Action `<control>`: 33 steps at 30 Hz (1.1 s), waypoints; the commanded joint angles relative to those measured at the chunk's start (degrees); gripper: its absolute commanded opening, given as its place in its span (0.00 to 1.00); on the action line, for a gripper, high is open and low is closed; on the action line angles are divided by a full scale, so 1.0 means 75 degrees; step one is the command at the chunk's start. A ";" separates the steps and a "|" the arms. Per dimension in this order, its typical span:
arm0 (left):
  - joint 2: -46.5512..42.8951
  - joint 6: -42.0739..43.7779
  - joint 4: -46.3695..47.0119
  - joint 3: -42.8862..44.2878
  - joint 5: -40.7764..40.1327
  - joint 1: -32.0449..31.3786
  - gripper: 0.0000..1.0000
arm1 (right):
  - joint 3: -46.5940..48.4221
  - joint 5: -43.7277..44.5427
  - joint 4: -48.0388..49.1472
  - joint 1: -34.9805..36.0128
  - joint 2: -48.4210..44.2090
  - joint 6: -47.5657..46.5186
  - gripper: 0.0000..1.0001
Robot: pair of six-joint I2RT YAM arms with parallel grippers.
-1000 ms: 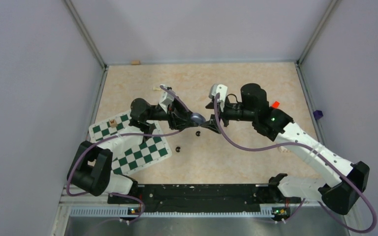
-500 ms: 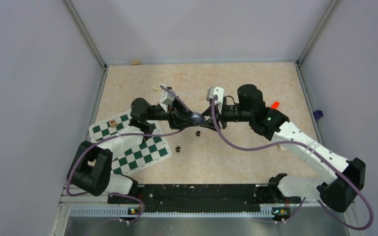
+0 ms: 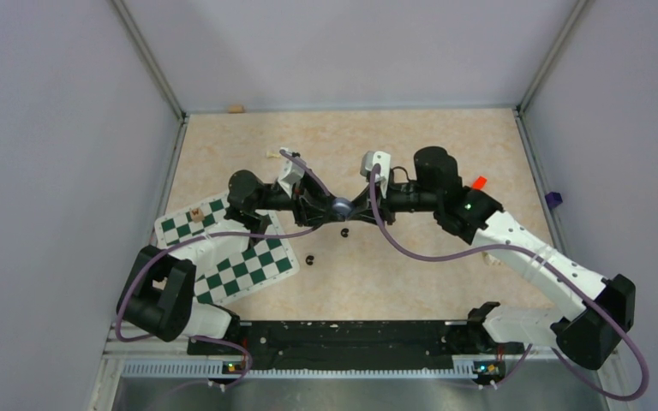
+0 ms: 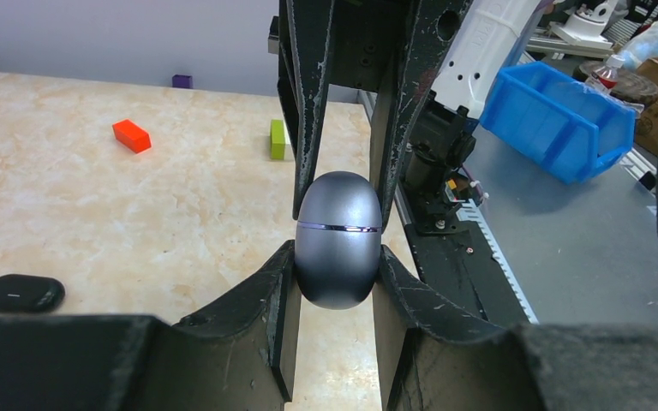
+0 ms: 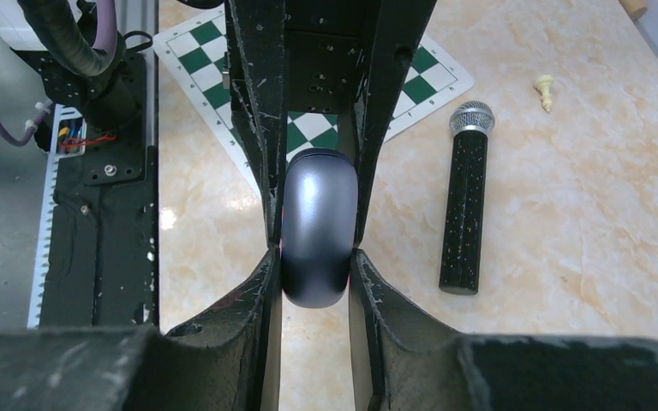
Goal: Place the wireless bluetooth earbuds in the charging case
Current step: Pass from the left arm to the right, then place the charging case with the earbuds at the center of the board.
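Note:
A grey egg-shaped charging case (image 3: pixel 341 205), shut, hangs above the middle of the table between both grippers. My left gripper (image 3: pixel 331 205) is shut on its lower half in the left wrist view (image 4: pixel 336 257); the case (image 4: pixel 337 231) shows a thin seam. My right gripper (image 3: pixel 353 205) is shut on the other end of the case (image 5: pixel 314 214), its fingertips (image 5: pixel 267 265) pressed to the sides. Two tiny black earbuds (image 3: pixel 343 232) (image 3: pixel 310 259) lie on the table just in front. The pale purple earbuds are not in view.
A chessboard (image 3: pixel 248 265) lies at the left. A black microphone (image 5: pixel 465 201) and a cream chess piece (image 5: pixel 546 90) lie beyond it. An orange block (image 4: pixel 131 135), a green block (image 4: pixel 278 139) and a black oval object (image 4: pixel 21 293) lie on the table.
My right gripper has moved left up to the case and closed on it. The left gripper and the case have stayed in place.

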 commanded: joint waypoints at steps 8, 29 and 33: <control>-0.0226 -0.0012 0.0197 0.0215 -0.0323 0.0027 0.99 | 0.0629 -0.0193 -0.0351 -0.0396 -0.0106 0.0108 0.07; -0.0541 0.0885 -0.0963 0.0211 -0.2392 0.1032 0.99 | 0.0616 0.0107 -0.3125 -0.5375 0.2395 -0.3730 0.00; -0.0591 0.0956 -0.1049 0.0178 -0.2398 0.1030 0.99 | 0.0716 0.0472 -0.3622 -0.5375 0.3219 -0.4537 0.00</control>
